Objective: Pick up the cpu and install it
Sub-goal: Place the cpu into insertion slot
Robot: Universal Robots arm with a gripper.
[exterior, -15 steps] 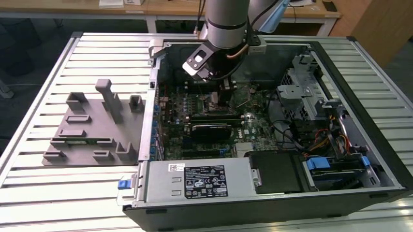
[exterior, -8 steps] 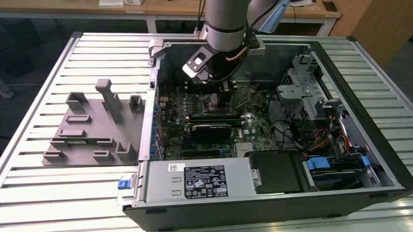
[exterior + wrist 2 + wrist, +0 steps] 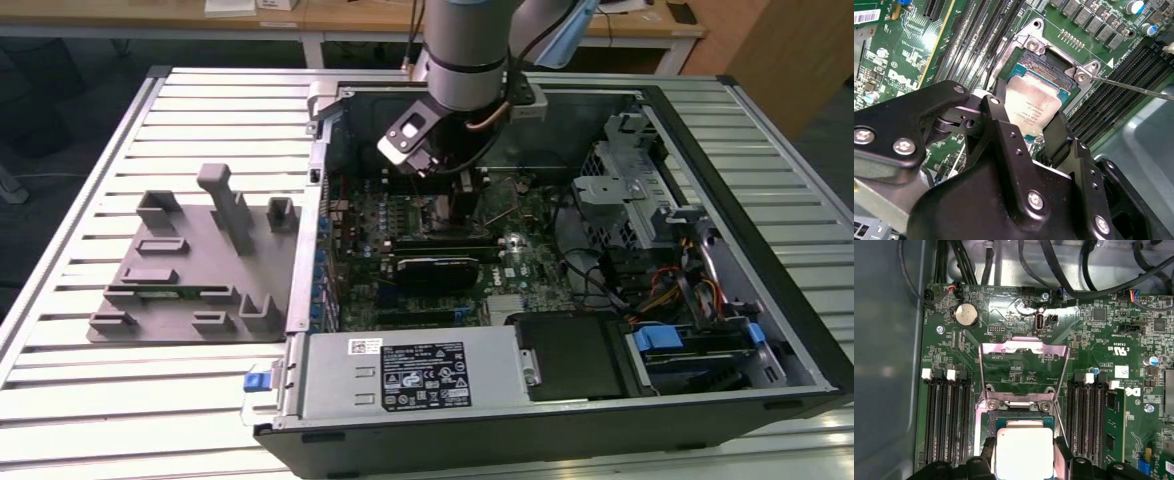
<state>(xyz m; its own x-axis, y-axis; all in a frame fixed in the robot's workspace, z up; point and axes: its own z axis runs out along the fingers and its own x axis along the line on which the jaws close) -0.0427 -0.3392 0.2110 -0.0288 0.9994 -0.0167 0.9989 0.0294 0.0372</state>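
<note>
Tool (image 3: 1028, 120) grips cpu (image 3: 1034, 102) by two edges, apparently resting in the motherboard socket (image 3: 1081, 75).

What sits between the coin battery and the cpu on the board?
The socket's metal retention frame, flipped open, lies between the coin battery and the cpu; the first wrist view shows it.
</note>
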